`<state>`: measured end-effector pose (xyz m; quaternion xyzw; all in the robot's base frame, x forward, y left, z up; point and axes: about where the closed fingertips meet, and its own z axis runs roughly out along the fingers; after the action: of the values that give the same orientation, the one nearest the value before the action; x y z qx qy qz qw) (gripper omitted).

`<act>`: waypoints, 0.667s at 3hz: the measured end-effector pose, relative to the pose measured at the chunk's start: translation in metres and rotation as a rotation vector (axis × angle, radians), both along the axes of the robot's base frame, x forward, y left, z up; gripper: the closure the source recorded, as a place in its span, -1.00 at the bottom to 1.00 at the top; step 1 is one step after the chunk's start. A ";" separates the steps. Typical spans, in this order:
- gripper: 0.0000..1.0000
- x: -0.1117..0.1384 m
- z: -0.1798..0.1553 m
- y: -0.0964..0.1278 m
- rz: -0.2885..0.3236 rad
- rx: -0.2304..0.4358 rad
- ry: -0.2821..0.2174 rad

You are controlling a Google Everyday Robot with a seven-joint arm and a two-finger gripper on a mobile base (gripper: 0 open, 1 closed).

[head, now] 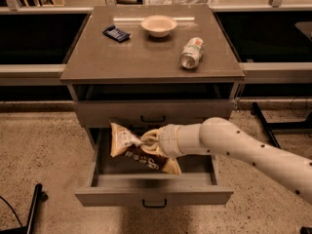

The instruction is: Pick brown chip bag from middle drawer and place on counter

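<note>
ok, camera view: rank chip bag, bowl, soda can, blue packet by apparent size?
1. brown chip bag, largest, held in the gripper above the middle drawer
2. bowl and soda can: too alike to rank
3. blue packet, smallest

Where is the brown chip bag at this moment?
Lower centre-left of the camera view: the brown chip bag is in the gripper's grasp, over the open middle drawer, just below the shut drawer above it.
</note>
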<state>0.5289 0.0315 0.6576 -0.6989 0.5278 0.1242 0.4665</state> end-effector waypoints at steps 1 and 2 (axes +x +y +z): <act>1.00 0.011 0.066 -0.022 -0.028 -0.105 -0.103; 1.00 0.035 0.127 -0.038 -0.017 -0.209 -0.173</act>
<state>0.5636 -0.0060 0.7843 -0.7474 0.5015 0.0040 0.4358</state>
